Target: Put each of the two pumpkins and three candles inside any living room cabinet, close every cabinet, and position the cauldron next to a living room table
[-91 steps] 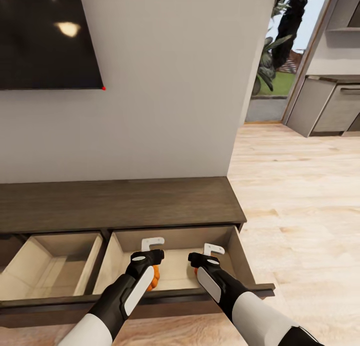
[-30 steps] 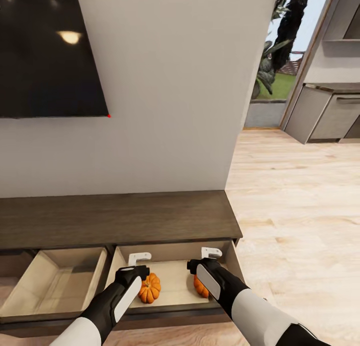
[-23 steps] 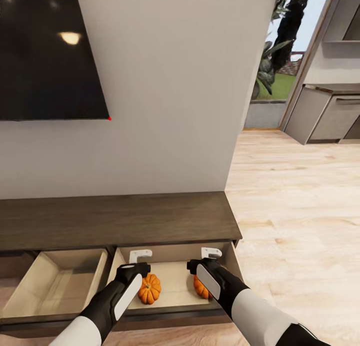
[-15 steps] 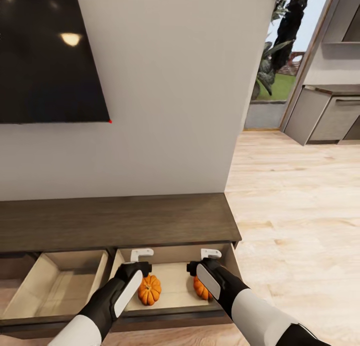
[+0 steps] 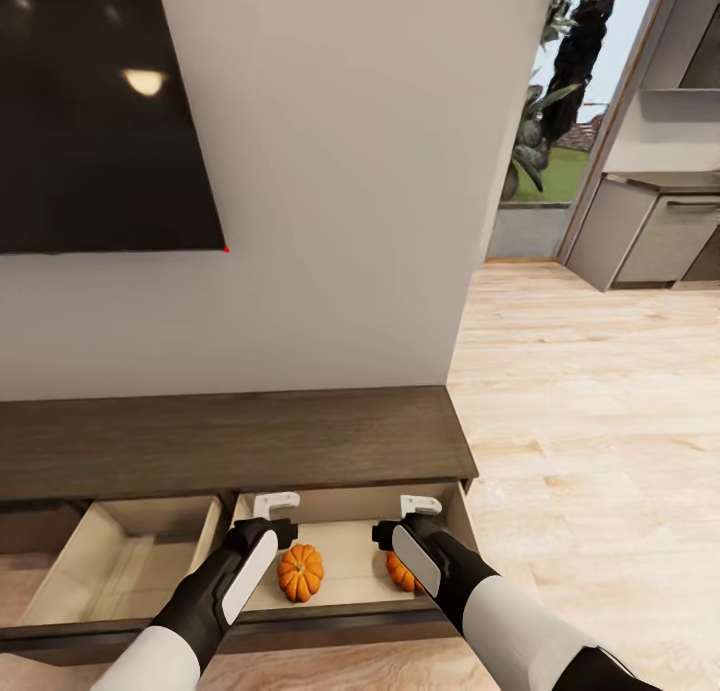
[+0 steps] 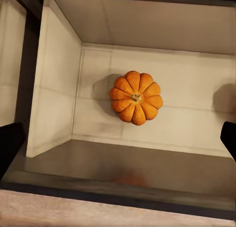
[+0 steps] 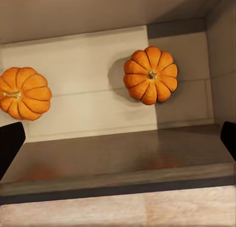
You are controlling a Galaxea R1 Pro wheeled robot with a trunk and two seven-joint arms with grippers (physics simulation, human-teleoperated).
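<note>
Both pumpkins, one (image 5: 300,572) and the other (image 7: 150,75), sit apart on the floor of the cabinet's (image 5: 230,439) open right-hand drawer (image 5: 345,611), as the task wants. The left gripper (image 5: 271,519) and right gripper (image 5: 408,517) hang above them, fingers spread wide and empty. A second open drawer (image 5: 120,561) adjoins; both need shutting.

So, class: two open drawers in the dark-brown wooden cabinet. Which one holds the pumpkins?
The right-hand open drawer beneath both end effectors: two small orange ribbed pumpkins sit on its floor. The left-hand open drawer looks bare.
</note>
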